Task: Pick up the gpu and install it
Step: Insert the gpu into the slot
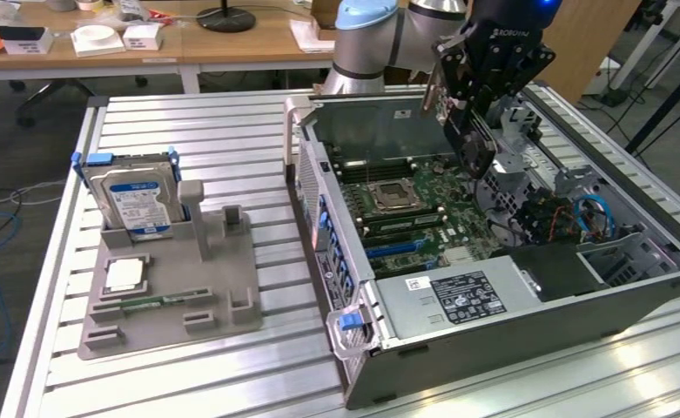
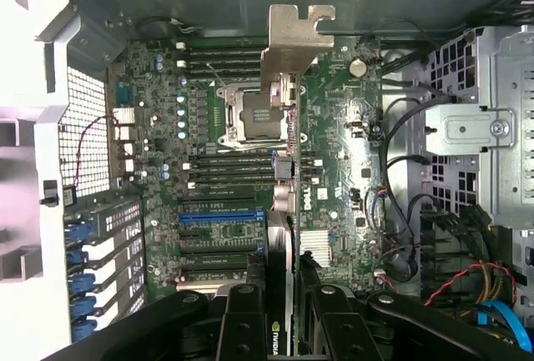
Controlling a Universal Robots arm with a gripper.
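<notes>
One gpu (image 2: 289, 57) in gripper (image 2: 281, 298) — over case (image 1: 514, 335)

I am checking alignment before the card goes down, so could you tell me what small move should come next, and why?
Probably a small sideways shift toward the blue slot: the gripper holds the gpu edge-down above the motherboard, and its edge seems offset from that slot.

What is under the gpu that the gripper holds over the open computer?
The motherboard lies under the gpu, with the CPU socket and a blue slot visible beside it. The gpu covers a strip of board directly beneath it.
</notes>
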